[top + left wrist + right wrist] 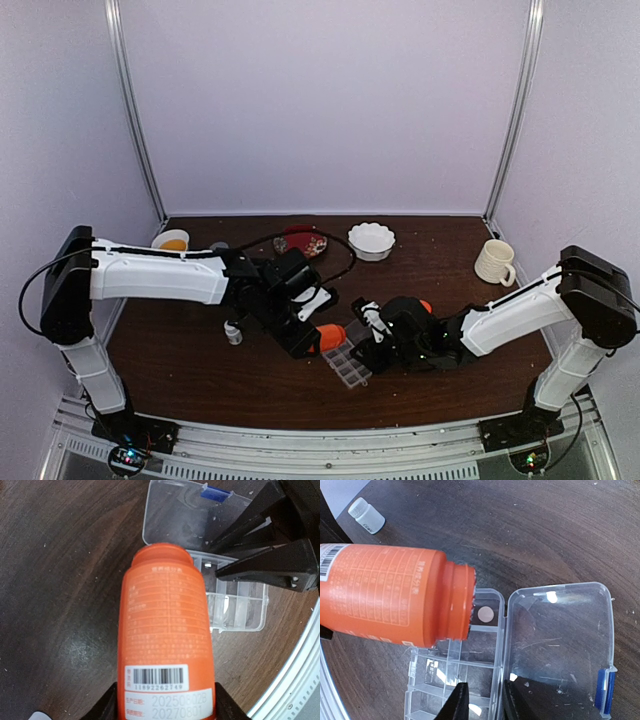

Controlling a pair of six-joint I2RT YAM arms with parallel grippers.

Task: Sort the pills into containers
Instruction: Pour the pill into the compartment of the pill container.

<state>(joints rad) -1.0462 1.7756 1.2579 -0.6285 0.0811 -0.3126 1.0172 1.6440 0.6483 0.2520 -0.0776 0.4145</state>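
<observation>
My left gripper (pixel 166 707) is shut on the base of an orange bottle (pixel 167 625). The uncapped bottle (pixel 395 595) lies nearly level, its mouth over the far corner cell of the clear pill box (pixel 470 670). One round whitish pill (pixel 486 613) lies in that cell. The box's hinged lid (pixel 560 635) lies open flat beside the cells. My right gripper (pixel 487 695) straddles the hinge wall, one finger in a cell and the other on the lid side, not yet shut on the pill box (pixel 348 366). From above, both grippers meet at the bottle (pixel 331 336), near the middle of the table's front.
A small white bottle (pixel 233 333) stands left of the left gripper (pixel 310 335). At the back are a white scalloped bowl (pixel 371 240), a red dish (pixel 305 243) and an orange-filled cup (pixel 171 241). A cream mug (pixel 495 262) stands at the right. A metal rail (pixel 295 680) borders the near edge.
</observation>
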